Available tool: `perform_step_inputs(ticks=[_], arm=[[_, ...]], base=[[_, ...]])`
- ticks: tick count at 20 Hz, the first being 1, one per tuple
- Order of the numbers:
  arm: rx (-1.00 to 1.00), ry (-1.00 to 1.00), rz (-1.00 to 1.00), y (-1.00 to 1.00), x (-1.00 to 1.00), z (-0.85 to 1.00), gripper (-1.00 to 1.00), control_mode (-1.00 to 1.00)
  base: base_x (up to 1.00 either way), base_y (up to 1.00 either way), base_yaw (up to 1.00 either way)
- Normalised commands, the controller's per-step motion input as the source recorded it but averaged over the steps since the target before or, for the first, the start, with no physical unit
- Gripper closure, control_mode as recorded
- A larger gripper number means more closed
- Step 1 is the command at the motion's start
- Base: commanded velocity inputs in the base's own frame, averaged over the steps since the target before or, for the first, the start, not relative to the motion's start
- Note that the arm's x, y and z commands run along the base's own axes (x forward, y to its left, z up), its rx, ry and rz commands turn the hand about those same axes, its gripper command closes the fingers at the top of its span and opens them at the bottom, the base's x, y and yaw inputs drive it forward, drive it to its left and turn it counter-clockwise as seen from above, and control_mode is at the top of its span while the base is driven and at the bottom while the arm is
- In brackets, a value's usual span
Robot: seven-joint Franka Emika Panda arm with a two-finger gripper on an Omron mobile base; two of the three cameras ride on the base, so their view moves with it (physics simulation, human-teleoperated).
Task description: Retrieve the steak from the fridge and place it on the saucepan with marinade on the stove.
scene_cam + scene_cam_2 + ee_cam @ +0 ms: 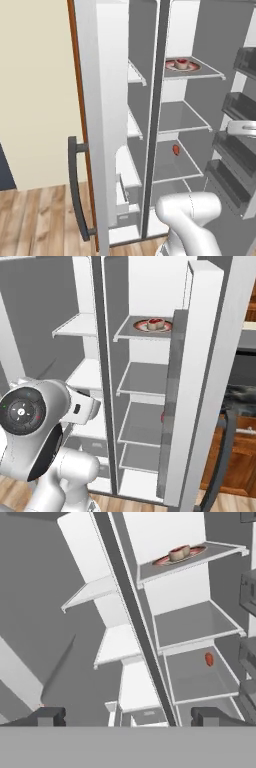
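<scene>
The thick, red-topped steak (209,659) lies on a plate on the top right shelf of the open silver-grey two-door fridge (100,125), clear in the hand view. In the right base view it is in plain sight too. The two-finger gripper (128,717), jaws spread wide and empty, faces the shelves, well short of it.

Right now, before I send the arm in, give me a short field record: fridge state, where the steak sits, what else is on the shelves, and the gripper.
fridge: both doors open, white shelves showing
steak: lying on a plate on the top shelf in the right compartment
other item: small red oval thing, third shelf down, same compartment
gripper: open, empty, outside the fridge, pointing at the shelves
steak contact: none, well apart from the fingertips
</scene>
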Motion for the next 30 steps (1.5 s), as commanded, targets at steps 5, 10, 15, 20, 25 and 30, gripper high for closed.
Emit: perform_step_inputs(ticks=[5,10,15,20,25,30], arm=[[0.0,0.0,0.0,0.0,0.0,0.0,-1.0,1.0],[0.0,0.0,0.0,0.0,0.0,0.0,-1.0,1.0],[0.0,0.0,0.0,0.0,0.0,0.0,-1.0,1.0],[0.0,0.0,0.0,0.0,0.0,0.0,-1.0,1.0],[0.0,0.0,0.0,0.0,0.0,0.0,-1.0,1.0],[0.0,0.0,0.0,0.0,0.0,0.0,-1.0,1.0]], base=[[0.6,0.0,-0.04],[0.68,0.01,-0.04],[0.73,0.08,-0.05],[0.72,0.05,-0.06],[0.68,0.01,-0.05],[0.49,0.0,-0.01]])
